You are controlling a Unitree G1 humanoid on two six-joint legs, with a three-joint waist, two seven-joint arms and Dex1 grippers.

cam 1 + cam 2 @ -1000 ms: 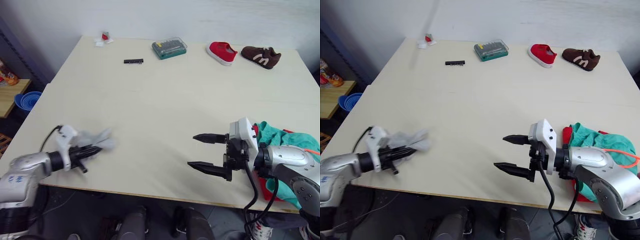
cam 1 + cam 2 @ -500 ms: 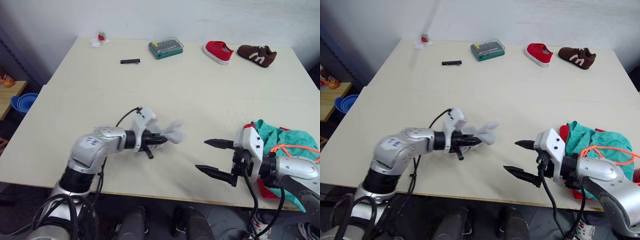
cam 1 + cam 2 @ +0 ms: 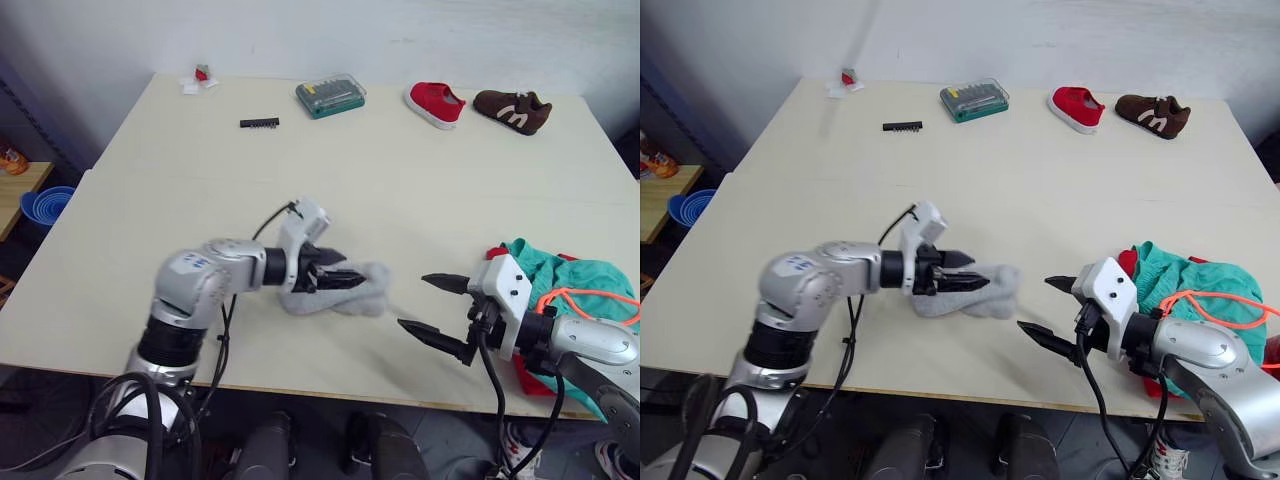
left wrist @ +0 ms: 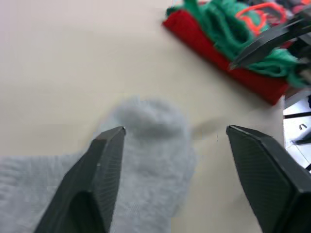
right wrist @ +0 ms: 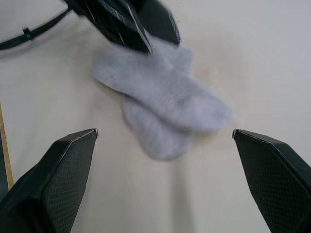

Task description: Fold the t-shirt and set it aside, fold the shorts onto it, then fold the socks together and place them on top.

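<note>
Carried rightward, the socks (image 3: 965,291) now lie limp and overlapped — left claw (image 3: 962,284) spread, right claw (image 3: 1048,308) spread.

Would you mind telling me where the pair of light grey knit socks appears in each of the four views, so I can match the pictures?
Left eye view: the light grey knit socks lie on the table, at the left gripper.
Right eye view: same place, near centre.
Left wrist view: under and beyond the black fingers.
Right wrist view: crossed, mid-picture.
Shared landmark: the red t-shirt under the teal shorts, beside the right gripper.
</note>
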